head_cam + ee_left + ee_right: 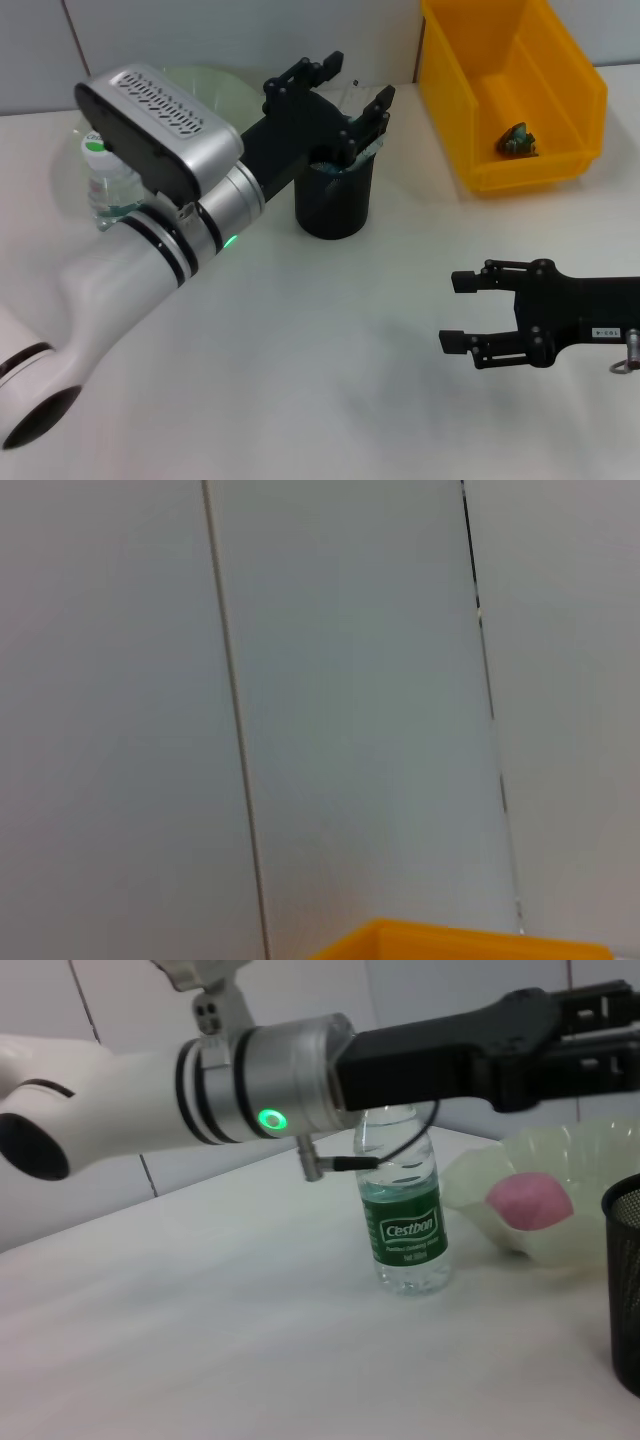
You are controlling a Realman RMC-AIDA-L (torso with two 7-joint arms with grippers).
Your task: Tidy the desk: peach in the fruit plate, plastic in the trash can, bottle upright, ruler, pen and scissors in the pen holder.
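Pen holder (pixel 334 200) — a black mesh cup — stands upright on the white worktop (pixel 330 380), near the middle and toward the back. The left tool (pixel 345 95) hangs right above its mouth, fingers spread apart, with nothing visibly between them; something pale and greenish can be seen inside the cup. The left arm reaches in from the near left corner and hides much of what is behind it.

Behind that arm the bottle (pixel 404 1205) stands upright with its green label facing the right wrist view. Just beside it sits the pale green fruit plate (pixel 560 1230), with the pink peach (pixel 530 1202) lying inside.

The yellow trash can (pixel 580 120) sits at the back right of the worktop, well apart from the pen holder — a crumpled greenish piece of plastic (pixel 518 141) rests on its bottom.

The right tool (pixel 462 312) hovers low over the near right part of the worktop, its fingers parted and holding nothing.

The worktop is plain, matte white. Behind it runs a pale grey wall (pixel 350 680) of flat panels, split by thin dark vertical seams.
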